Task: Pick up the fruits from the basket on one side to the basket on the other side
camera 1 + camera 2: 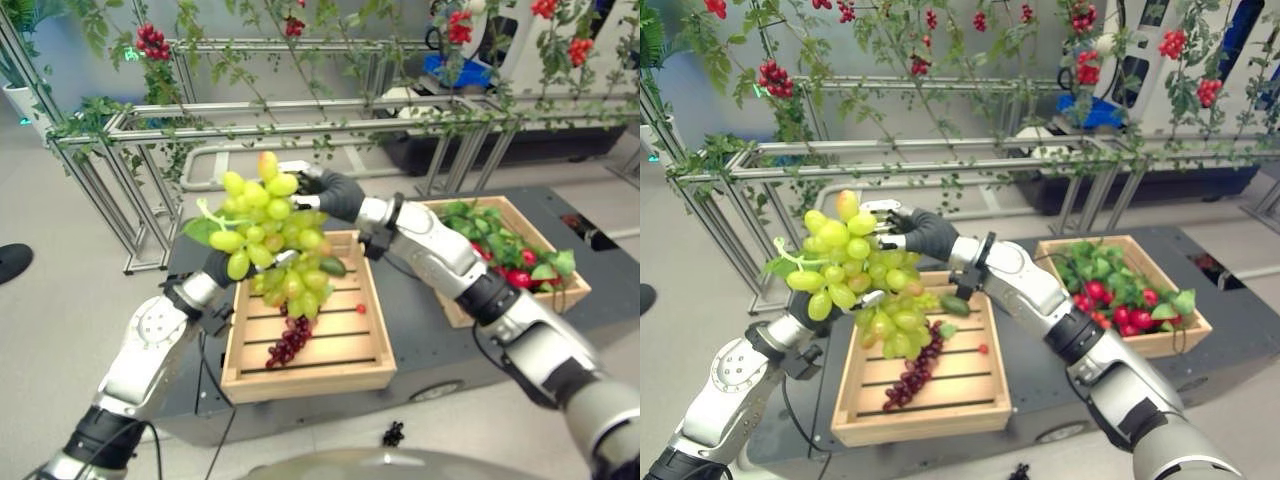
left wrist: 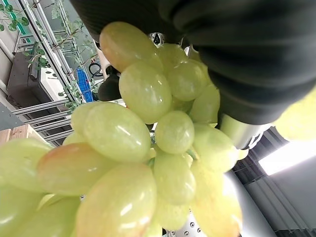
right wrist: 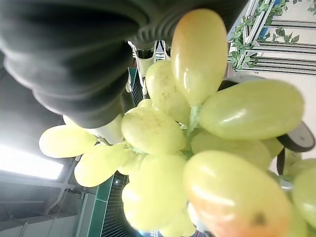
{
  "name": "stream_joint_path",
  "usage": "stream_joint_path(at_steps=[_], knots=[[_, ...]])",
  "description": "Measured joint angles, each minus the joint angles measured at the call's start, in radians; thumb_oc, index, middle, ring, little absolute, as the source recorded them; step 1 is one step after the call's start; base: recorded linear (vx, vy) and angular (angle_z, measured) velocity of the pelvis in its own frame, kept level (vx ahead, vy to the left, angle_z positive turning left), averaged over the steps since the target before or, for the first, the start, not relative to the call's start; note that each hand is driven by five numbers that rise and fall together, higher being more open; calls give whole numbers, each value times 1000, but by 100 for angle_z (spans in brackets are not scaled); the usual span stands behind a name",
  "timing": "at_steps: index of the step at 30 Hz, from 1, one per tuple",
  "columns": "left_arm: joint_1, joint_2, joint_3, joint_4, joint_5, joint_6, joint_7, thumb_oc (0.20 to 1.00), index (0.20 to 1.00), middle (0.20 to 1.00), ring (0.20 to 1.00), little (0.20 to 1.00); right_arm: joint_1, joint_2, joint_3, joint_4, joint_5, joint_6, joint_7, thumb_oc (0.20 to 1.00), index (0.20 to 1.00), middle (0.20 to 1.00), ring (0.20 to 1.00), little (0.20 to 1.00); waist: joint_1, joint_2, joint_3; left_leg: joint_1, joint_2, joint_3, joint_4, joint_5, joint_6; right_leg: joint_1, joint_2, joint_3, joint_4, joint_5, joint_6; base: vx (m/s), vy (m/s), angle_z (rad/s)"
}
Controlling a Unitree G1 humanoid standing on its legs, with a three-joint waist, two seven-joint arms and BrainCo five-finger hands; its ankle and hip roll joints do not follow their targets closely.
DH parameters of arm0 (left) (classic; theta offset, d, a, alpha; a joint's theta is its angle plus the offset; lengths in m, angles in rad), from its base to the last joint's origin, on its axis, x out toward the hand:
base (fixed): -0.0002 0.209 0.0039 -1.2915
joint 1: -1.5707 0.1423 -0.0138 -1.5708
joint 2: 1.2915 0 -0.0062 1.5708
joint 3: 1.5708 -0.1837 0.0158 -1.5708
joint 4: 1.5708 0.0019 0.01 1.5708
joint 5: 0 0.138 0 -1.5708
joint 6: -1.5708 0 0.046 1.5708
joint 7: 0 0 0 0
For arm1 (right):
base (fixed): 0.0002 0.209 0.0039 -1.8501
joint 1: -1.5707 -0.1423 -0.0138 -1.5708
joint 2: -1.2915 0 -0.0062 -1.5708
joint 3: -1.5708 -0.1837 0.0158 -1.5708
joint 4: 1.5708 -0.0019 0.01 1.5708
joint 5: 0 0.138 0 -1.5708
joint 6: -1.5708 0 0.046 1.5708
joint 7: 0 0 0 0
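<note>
A bunch of green grapes (image 1: 258,222) hangs in the air above the left wooden basket (image 1: 310,381). My left hand (image 1: 803,306) holds it from below and behind, one finger (image 1: 872,297) curling under the fruit. My right hand (image 1: 331,194) reaches across from the right and pinches the top of the same bunch. Both wrist views show the grapes (image 2: 128,148) (image 3: 197,143) pressed close against the hands. The left basket holds a second green bunch (image 1: 300,285), dark purple grapes (image 1: 290,341) and a small red fruit (image 1: 361,308). The right basket (image 1: 566,293) holds red fruits with green leaves (image 1: 515,274).
Both baskets stand on a low dark platform (image 1: 430,330). Behind it run metal frames (image 1: 300,118) hung with vines and red berry clusters (image 1: 150,42). The grey floor (image 1: 60,310) lies to the left.
</note>
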Motion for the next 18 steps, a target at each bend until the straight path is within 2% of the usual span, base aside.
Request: stream_joint_path(at_steps=[8,9,10,18], knots=[[0,0,0,0,0,0,0,200,200,200,200,200,1,1,0,0,0,0,0,200,200,200,200,200,-1,-1,-10,0,0,1,-1,0,0,-1,0,2,0,0,0,0,0,0],[0,0,0,0,0,0,0,200,200,200,200,200,1,1,0,0,0,0,0,410,410,410,410,410,-1,-1,-10,0,0,1,-1,0,0,-2,0,2,0,0,0,0,0,0],[0,0,0,0,0,0,0,200,200,200,200,200,1,1,0,0,0,0,0,1000,1000,1000,1000,1000,-1,-1,-10,0,0,2,-1,0,0,-2,0,2,0,0,0,0,0,0],[0,1,3,1,0,2,2,200,200,200,200,200,-13,-46,42,-9,-3,10,39,1000,1000,1000,1000,1000,-1,-5,-14,-1,0,3,-1,0,0,-3,1,3,0,0,0,0,0,0]])
